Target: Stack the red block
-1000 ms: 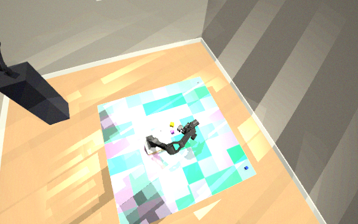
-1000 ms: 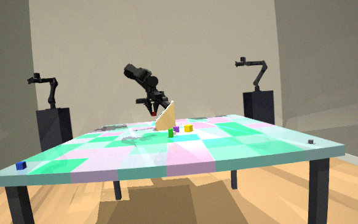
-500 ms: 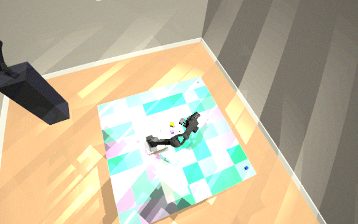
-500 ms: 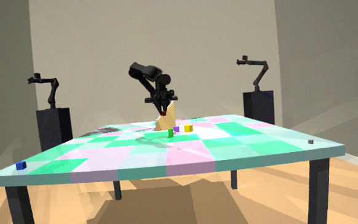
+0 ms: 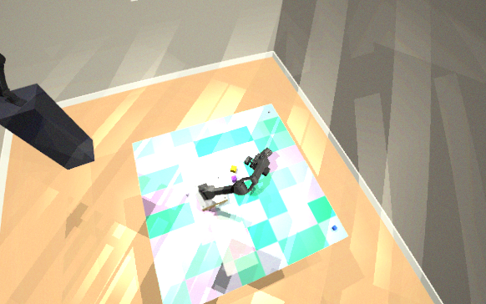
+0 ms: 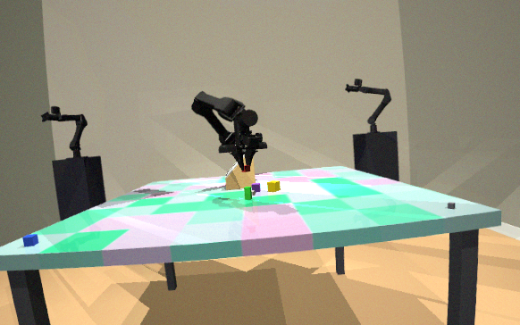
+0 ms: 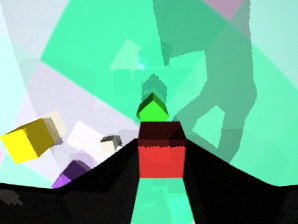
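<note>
The gripper (image 7: 160, 163) is closed on the red block (image 7: 161, 151), both fingers pressing its sides, and carries it in the air above the table (image 6: 393, 223). The green tower (image 6: 247, 193) stands upright just beyond and below. Pickup is done; centring, lowering and release remain, by this judgement.

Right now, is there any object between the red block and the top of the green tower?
Nothing visible blocks it. The gripper holds the red block above the table, and the green tower shows just ahead with open space over its top. The purple block and yellow block sit off to one side.
</note>
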Robot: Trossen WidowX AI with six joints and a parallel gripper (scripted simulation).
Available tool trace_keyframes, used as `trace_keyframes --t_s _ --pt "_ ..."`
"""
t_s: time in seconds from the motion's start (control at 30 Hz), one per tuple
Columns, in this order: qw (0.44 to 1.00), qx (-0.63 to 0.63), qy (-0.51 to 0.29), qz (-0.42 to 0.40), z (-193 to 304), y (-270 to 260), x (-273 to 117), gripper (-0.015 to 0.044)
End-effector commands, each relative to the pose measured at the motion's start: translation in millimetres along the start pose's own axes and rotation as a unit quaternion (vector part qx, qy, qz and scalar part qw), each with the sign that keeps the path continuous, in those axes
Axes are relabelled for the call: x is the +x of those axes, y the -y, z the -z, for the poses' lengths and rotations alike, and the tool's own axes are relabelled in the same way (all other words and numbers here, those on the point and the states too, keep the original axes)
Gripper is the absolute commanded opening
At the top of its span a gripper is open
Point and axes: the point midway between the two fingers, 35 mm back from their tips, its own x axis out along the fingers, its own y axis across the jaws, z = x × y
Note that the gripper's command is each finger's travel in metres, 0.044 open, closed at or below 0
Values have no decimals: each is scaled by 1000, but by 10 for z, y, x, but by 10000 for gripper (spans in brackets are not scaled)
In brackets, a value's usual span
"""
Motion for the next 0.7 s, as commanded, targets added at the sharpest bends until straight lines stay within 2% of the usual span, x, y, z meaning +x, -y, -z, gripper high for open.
trace_keyframes --t_s 0.0,0.2,0.43,0.67 --pt "1000 -4 -9 -1 38 -12 256 0" --pt "1000 -4 -9 -1 46 -19 327 0" --pt "1000 -4 -10 -1 55 -22 592 0" --pt "1000 -4 -10 -1 56 -22 595 0"
